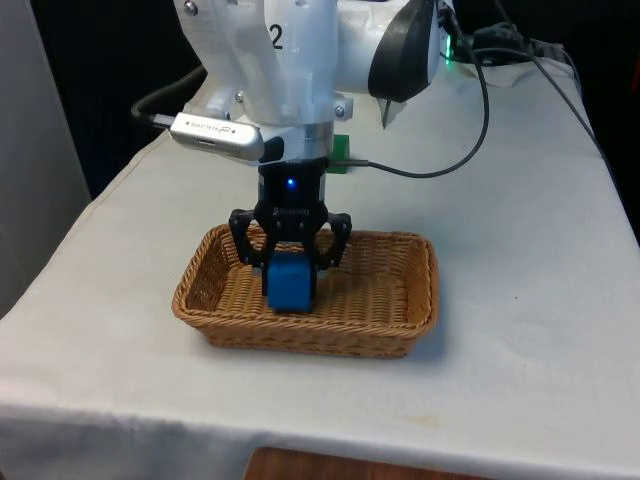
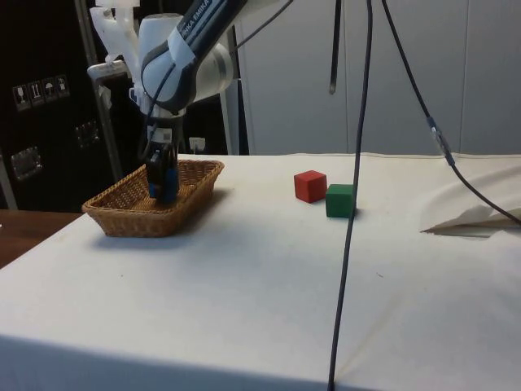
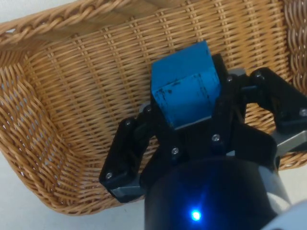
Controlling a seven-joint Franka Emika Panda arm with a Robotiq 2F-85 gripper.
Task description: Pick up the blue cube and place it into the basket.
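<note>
One blue cube (image 1: 291,283) sits clamped between my gripper (image 1: 290,262) fingers, low inside the basket (image 1: 395,335) toward the front view's left end, so I judge it is there to be released onto the weave. The woven walls stand close around the fingers, so straight up is my open way out; the red cube (image 2: 309,186) and green cube (image 2: 339,200) lie close together
</note>
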